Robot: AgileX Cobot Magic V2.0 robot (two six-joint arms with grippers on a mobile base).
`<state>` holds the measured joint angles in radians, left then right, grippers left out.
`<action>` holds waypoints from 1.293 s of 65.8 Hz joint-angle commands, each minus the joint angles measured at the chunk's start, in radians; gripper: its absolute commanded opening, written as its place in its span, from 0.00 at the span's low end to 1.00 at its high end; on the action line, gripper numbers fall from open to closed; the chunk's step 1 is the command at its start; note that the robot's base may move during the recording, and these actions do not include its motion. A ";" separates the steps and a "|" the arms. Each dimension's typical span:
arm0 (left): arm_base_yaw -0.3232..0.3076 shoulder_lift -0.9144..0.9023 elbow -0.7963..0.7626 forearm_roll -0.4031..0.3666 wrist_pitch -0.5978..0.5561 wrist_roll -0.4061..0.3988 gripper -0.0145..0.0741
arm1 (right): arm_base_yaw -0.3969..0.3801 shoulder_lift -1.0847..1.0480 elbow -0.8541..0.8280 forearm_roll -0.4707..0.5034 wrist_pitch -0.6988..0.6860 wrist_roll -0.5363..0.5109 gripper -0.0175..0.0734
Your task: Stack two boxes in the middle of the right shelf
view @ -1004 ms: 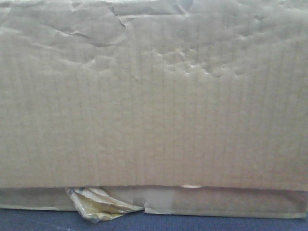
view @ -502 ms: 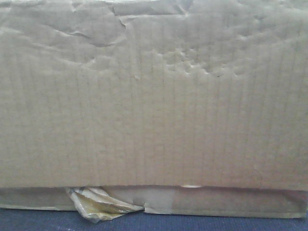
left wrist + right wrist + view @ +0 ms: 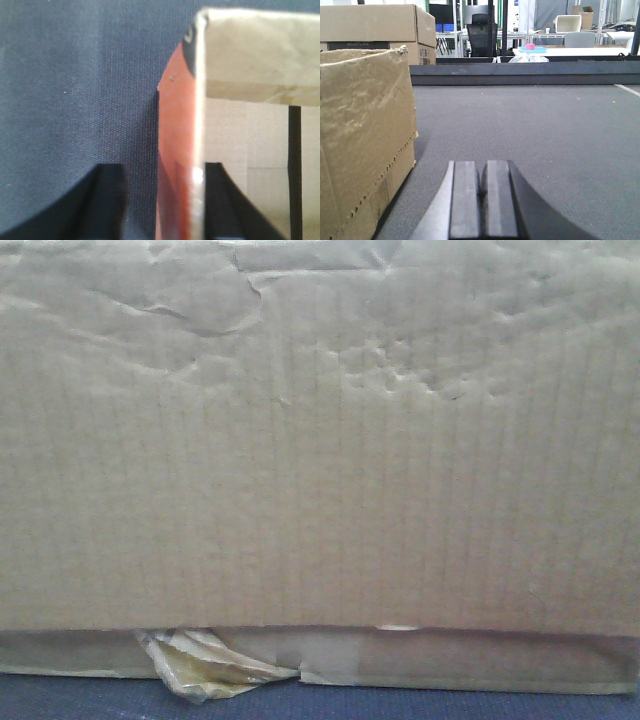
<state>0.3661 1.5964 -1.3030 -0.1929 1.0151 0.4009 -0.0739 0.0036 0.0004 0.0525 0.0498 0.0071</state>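
- Cardboard filled the front view: the box [image 3: 320, 460] stood close on the felt [image 3: 400, 702]. Its face was creased and dented toward 12 o'clock, with a taped band along 6 o'clock and a crumpled yellowish scrap [image 3: 205, 668] at 7 o'clock.
- The left gripper [image 3: 162, 170] straddled one wall [image 3: 199, 100] of the box with its jaws wide. The 3 o'clock finger seemed to be against the wall and the 9 o'clock one stood apart, so I judged it not yet clamped.
- The right gripper [image 3: 480, 192] was pinched closed on nothing, with the box at its 9 o'clock. A second box [image 3: 375, 22] sat at 11 o'clock.
- Risk: lifting by one thin, soft wall would likely fold or tear it. Without the right arm's support the box could tilt and slip.
- No shelf showed, and the box blocked the front camera, so placing it there could go blind.
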 commanded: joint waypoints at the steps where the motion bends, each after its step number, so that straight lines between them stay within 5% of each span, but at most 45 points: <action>1: -0.006 0.002 -0.007 -0.008 0.005 0.011 0.25 | -0.003 -0.004 0.000 0.003 -0.014 -0.007 0.01; 8: -0.006 0.002 -0.017 -0.031 0.015 0.011 0.04 | -0.003 -0.004 0.000 0.003 -0.014 -0.007 0.01; 25: -0.006 -0.006 -0.230 -0.082 0.103 -0.003 0.04 | -0.003 -0.004 0.000 0.003 -0.014 -0.007 0.01; 37: -0.006 -0.013 -0.496 -0.055 0.125 -0.188 0.04 | -0.003 -0.004 0.000 0.003 -0.014 -0.007 0.01; 45: -0.043 -0.013 -0.678 -0.050 0.155 -0.234 0.04 | -0.003 -0.004 0.000 0.003 -0.014 -0.007 0.01; 56: -0.185 -0.013 -0.869 0.083 0.205 -0.401 0.04 | -0.003 -0.004 0.000 0.003 -0.014 -0.007 0.01; 68: -0.444 -0.013 -0.936 0.329 0.206 -0.674 0.04 | -0.003 -0.004 0.000 0.003 -0.014 -0.007 0.01; 85: -0.774 0.028 -0.861 0.422 0.206 -0.859 0.04 | -0.003 -0.004 0.000 0.003 -0.014 -0.007 0.01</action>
<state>-0.3242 1.6087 -2.1961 0.1924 1.2362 -0.3978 -0.0739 0.0036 0.0004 0.0525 0.0498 0.0071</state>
